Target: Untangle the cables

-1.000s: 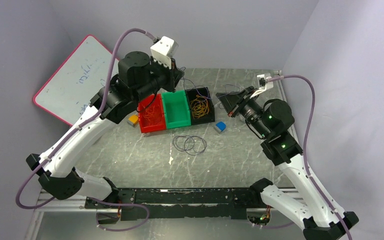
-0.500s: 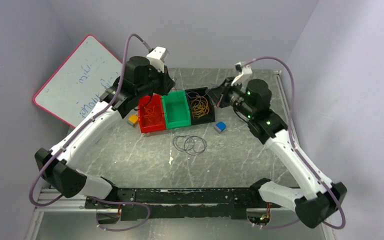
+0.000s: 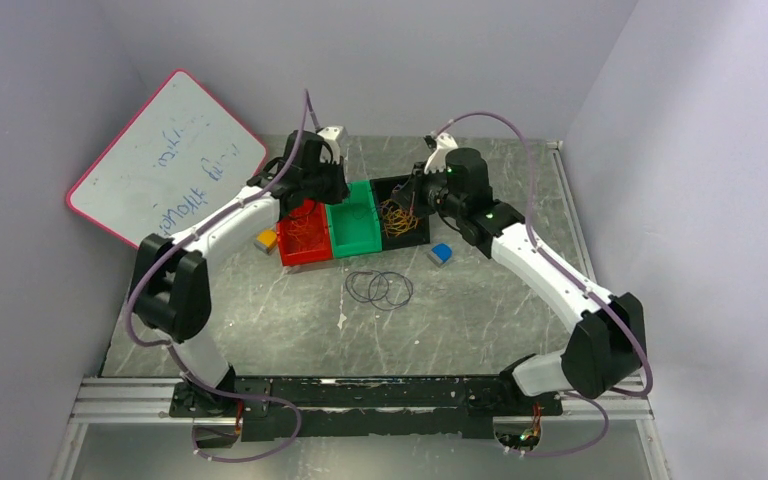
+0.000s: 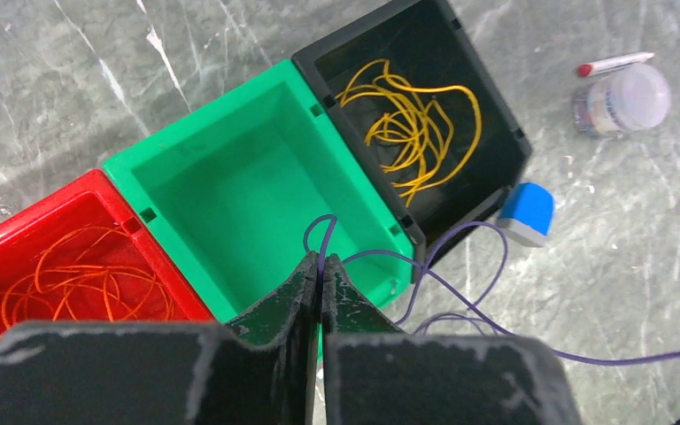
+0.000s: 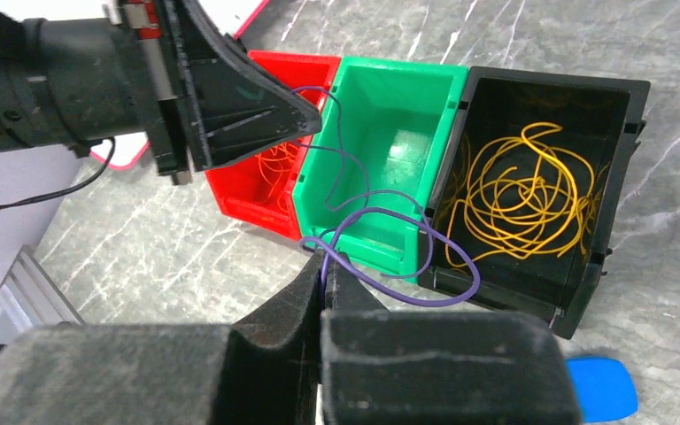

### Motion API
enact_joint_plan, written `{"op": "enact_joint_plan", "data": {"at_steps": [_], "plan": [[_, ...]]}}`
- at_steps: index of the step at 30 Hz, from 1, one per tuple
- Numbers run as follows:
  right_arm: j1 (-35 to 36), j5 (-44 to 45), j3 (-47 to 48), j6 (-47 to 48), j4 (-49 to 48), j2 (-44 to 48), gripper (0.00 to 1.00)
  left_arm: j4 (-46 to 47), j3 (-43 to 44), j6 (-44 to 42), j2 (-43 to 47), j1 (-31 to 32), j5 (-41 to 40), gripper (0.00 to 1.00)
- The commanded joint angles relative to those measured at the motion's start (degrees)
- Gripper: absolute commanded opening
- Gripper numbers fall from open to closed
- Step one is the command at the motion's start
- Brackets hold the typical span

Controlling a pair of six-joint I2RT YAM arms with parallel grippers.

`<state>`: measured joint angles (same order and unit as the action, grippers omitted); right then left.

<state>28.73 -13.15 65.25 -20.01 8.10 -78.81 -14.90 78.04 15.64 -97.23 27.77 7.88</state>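
Presently, a thin purple cable (image 5: 447, 303) is pinched by both tools. The left gripper (image 4: 320, 266) is closed tight on one stretch of it and the right gripper (image 5: 326, 266) is closed tight on another. The slack between them is hung in loose, crossing loops above the row of bins at the far middle of the grey marbled table (image 3: 260, 310).

The empty green plastic bin (image 4: 230, 195) is flanked on the left by the red plastic bin (image 5: 248, 208), where thin orange wires (image 4: 80, 279) are heaped. On its right is the black plastic bin (image 4: 416, 35), where thin yellow wires (image 4: 412, 124) are piled. A dark coil of cables (image 3: 380, 288) is left lying on the table, nearer than the bins.

Several failures can be foreseen:
- **Tightened knot:** if the grippers were drawn apart while the loops are crossed, a knot could be pulled tight rather than opened.
- **Snagged bin:** the drooping slack is seen close to the black bin's near corner, so the rim could be snagged and the bin dragged or tipped.
- **New tangle:** were the cable lowered, a loop could be dropped among the yellow wires and a fresh tangle made.
- **Lost grip:** because so thin a wire is held only at the fingertips, it could be slipped out under a sharp tug.
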Motion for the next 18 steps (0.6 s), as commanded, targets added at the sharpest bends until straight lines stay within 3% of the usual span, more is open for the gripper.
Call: {"op": "enact_joint_plan", "data": {"at_steps": [1, 6, 18], "plan": [[0.5, -1.9, 1.1, 1.2, -3.2, -1.4, 0.0, 3.7, 1.7, -1.6, -3.2, -1.0, -0.5, 0.07], [1.4, -3.1, 2.2, 0.9, -4.5, -4.9, 0.0, 2.3, 2.9, -1.6, -7.7, -1.4, -2.8, 0.07], [3.9, -8.2, 14.3, -0.8, -7.7, -20.1, 0.0, 3.8, -0.2, 0.0, -8.4, -2.8, -5.9, 0.07]]}}
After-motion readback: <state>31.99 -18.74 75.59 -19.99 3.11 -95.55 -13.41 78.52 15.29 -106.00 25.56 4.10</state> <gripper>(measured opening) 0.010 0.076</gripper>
